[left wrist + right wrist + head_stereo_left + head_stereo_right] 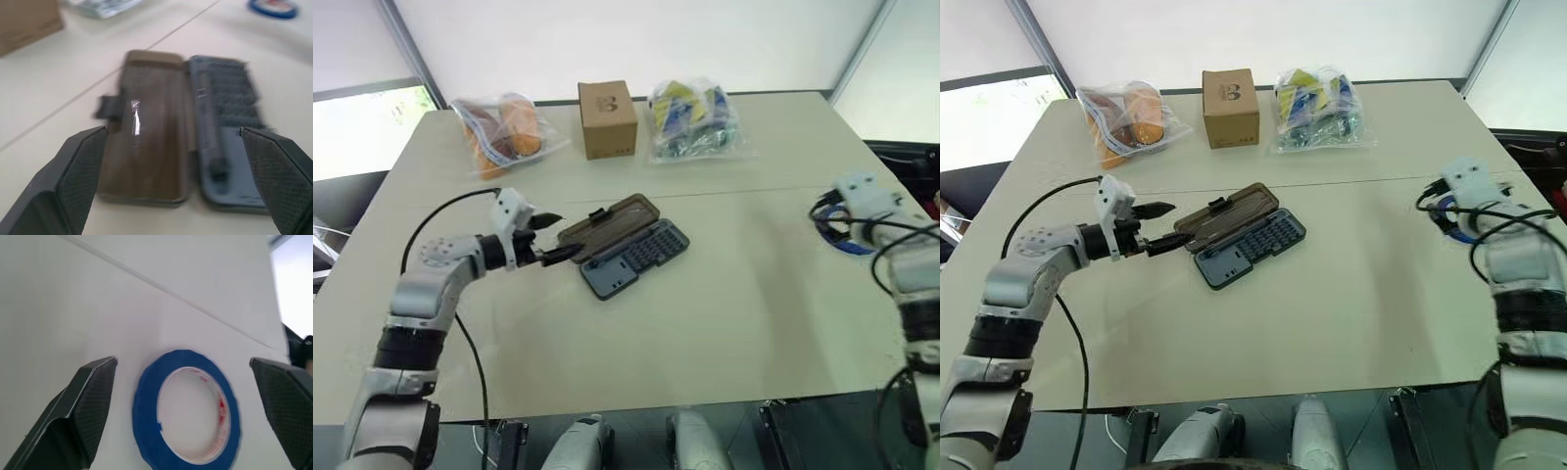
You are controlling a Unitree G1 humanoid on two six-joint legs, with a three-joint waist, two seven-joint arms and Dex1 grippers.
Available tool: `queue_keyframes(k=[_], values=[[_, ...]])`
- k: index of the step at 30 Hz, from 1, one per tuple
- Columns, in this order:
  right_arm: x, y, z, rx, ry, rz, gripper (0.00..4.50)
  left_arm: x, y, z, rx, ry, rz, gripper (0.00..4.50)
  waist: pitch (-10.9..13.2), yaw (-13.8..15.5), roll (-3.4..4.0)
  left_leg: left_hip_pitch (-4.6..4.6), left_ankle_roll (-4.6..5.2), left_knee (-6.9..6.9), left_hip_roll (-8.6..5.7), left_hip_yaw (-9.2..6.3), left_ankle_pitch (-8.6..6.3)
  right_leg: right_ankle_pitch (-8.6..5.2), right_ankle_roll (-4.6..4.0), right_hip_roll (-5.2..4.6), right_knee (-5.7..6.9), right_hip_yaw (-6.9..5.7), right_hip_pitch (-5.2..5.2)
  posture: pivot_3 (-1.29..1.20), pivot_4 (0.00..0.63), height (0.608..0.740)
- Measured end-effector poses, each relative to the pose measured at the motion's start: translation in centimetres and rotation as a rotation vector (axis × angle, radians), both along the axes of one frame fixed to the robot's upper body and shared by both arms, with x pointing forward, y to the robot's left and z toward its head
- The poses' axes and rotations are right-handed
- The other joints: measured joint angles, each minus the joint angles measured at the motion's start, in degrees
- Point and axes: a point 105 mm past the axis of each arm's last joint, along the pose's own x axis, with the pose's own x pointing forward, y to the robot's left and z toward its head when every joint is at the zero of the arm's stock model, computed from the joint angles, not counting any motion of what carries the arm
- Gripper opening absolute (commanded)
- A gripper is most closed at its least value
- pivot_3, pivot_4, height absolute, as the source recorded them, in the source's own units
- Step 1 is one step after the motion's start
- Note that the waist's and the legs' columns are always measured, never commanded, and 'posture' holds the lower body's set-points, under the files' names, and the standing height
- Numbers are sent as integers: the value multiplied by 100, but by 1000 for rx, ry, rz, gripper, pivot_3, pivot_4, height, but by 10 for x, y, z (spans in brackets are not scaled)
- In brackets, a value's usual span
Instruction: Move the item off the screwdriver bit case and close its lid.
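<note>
Nothing here reads as clear text. The brown cardboard box (1231, 108), standing well behind the screwdriver bit case (1239, 241), carries a small dark printed mark on its top face, too small to make out. The blue tape roll (187, 408), far right of the case, shows red print inside its core, and that is illegible too.

Open table (705, 333) lies all round the case (625, 250). At twelve o'clock a box (607, 119) and two bags (499, 132) (well back) line the far edge; tape (186, 406) at three.
</note>
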Motion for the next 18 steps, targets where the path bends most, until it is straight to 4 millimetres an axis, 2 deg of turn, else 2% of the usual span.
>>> queue_keyframes(k=[2,4,6,8,9,11,13,18], values=[[-7,31,22,73,-47,103,4465,19,5,-2,41,-20,51,4500,-1,34,-2,5,-1,4,3,-2,1,0,0,1,1,-1,7,0,150,740],[-11,83,29,174,-60,283,4465,43,7,-5,52,-16,106,4500,-6,55,-15,10,-2,5,5,-3,1,0,0,1,0,-4,15,0,150,740],[-17,142,16,265,-6,479,4465,60,-5,-6,37,-8,117,4500,-5,64,-30,4,-2,7,2,-4,1,0,1,-4,1,-6,13,0,150,740],[-22,179,-1,327,63,574,4465,72,-17,-10,41,6,118,4500,-5,92,-31,-26,2,17,-16,-22,-1,1,1,-12,14,-7,-5,0,150,740],[-23,186,-7,330,86,584,4465,75,-19,-14,62,10,124,4500,-5,90,-31,-51,7,32,-23,-26,-4,1,1,-16,24,-9,-25,0,150,740],[-24,185,-14,325,104,555,4465,79,-16,-24,110,32,163,4500,-5,58,-31,-99,21,90,-33,-31,-12,2,1,-19,40,-14,-63,0,150,740],[-24,180,-18,329,114,517,4465,83,-14,-24,132,25,192,4500,-7,32,-33,-104,30,90,-44,-30,-16,2,1,-35,56,-16,-70,0,150,740],[-31,186,-18,330,102,511,4465,84,-15,-24,209,13,171,4500,-7,27,-33,-103,31,88,-48,-30,-17,2,1,-37,58,-17,-68,0,150,740]])
